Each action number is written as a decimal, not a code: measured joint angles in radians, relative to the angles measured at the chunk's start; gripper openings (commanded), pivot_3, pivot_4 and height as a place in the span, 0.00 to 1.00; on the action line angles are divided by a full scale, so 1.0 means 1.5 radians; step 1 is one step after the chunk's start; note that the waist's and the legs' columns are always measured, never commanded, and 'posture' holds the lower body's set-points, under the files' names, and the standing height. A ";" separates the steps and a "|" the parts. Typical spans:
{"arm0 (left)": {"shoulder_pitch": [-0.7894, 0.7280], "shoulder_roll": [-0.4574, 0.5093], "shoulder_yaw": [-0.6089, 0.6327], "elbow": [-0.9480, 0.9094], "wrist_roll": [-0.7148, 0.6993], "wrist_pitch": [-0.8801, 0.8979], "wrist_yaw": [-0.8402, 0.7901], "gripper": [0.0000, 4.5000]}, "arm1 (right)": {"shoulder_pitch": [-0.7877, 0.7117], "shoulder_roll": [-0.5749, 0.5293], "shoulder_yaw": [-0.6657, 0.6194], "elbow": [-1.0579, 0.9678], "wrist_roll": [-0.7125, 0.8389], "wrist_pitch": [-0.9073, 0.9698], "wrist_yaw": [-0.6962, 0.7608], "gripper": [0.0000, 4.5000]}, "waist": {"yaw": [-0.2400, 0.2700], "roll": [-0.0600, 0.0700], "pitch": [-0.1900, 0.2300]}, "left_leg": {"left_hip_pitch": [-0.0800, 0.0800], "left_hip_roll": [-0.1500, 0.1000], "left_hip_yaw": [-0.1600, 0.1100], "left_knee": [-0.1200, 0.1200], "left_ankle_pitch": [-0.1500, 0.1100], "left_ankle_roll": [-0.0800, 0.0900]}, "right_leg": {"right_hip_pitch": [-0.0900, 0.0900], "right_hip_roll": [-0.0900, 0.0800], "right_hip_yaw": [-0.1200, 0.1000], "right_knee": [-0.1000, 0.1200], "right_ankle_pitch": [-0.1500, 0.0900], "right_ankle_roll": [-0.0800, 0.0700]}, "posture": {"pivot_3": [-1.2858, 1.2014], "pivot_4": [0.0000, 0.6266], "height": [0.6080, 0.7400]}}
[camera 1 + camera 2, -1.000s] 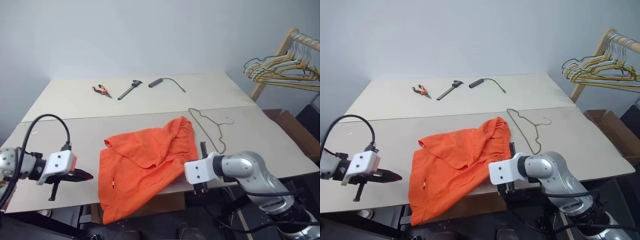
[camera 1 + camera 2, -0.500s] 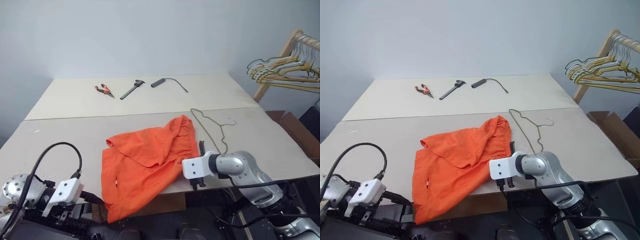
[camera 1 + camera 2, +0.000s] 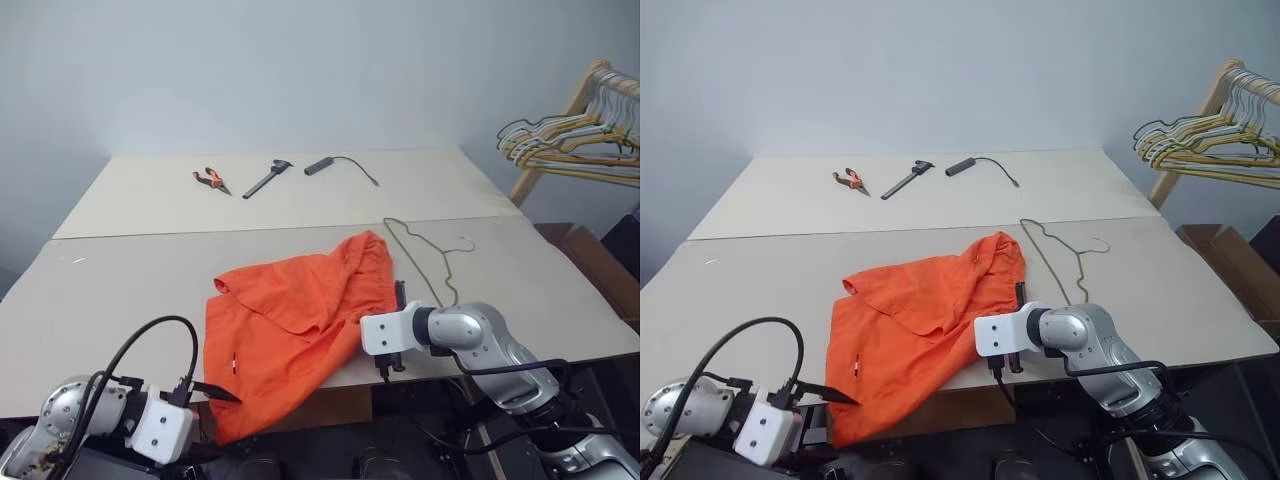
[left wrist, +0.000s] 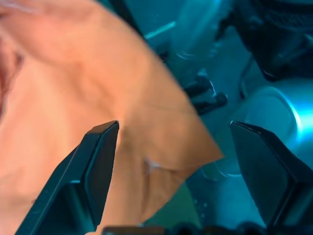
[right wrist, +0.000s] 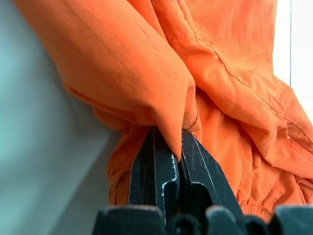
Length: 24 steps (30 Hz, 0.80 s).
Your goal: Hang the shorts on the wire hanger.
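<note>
The orange shorts (image 3: 290, 315) lie crumpled on the near half of the table (image 3: 120, 290), with one leg hanging over the front edge. The thin wire hanger (image 3: 425, 255) lies flat just right of them. My right gripper (image 3: 399, 292) is at the shorts' right edge, shut on a fold of the orange fabric (image 5: 146, 73). My left gripper (image 3: 222, 398) is low at the table's front edge, beside the hanging leg. Its fingers (image 4: 100, 156) stand wide open, and the hanging hem (image 4: 161, 147) sits between them in the left wrist view.
On the far half of the table lie orange-handled pliers (image 3: 208, 180), a dark hand tool (image 3: 265, 178) and a black cylinder with a cord (image 3: 322, 164). A wooden rack with several hangers (image 3: 565, 140) stands at the right, and a cardboard box (image 3: 600, 265) sits below it.
My left gripper has dropped to the table's front edge, moved right to the hanging leg and opened. The right gripper has kept its grip on the shorts.
</note>
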 measured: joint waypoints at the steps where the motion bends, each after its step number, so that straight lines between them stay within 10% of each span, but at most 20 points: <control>1: -0.001 -0.001 -0.008 0.002 0.015 -0.010 0.012 0.87 | 0.000 0.000 0.000 0.000 0.000 0.000 -0.002 0.00 | 0.000 0.000 0.000 | 0.000 0.000 0.000 0.000 0.000 0.000 | 0.000 0.000 0.000 0.000 0.000 0.000 | 0.55 0.00 1.00; 6: -0.023 -0.014 -0.026 0.022 0.082 -0.038 0.088 0.87 | -0.002 0.004 0.000 0.001 0.000 0.000 -0.005 0.00 | 0.002 0.000 0.000 | 0.000 0.000 0.000 0.000 0.000 0.000 | 0.000 0.000 0.000 0.000 0.000 0.000 | 0.55 0.00 1.00; 19: -0.050 0.005 -0.062 0.047 0.081 -0.044 0.141 0.02 | -0.010 0.006 -0.002 0.008 0.013 -0.003 -0.013 0.00 | 0.001 0.000 0.000 | 0.000 0.000 0.000 0.000 0.000 0.000 | 0.000 0.000 0.000 0.000 0.000 0.000 | 0.55 0.00 1.00; 24: -0.052 0.015 -0.062 0.042 0.036 -0.006 0.138 0.01 | -0.012 0.006 -0.002 0.011 0.013 -0.008 -0.018 0.00 | 0.000 0.000 0.000 | 0.000 0.000 0.000 0.000 0.000 0.000 | 0.000 0.000 0.000 0.000 0.000 0.000 | 0.55 0.00 1.00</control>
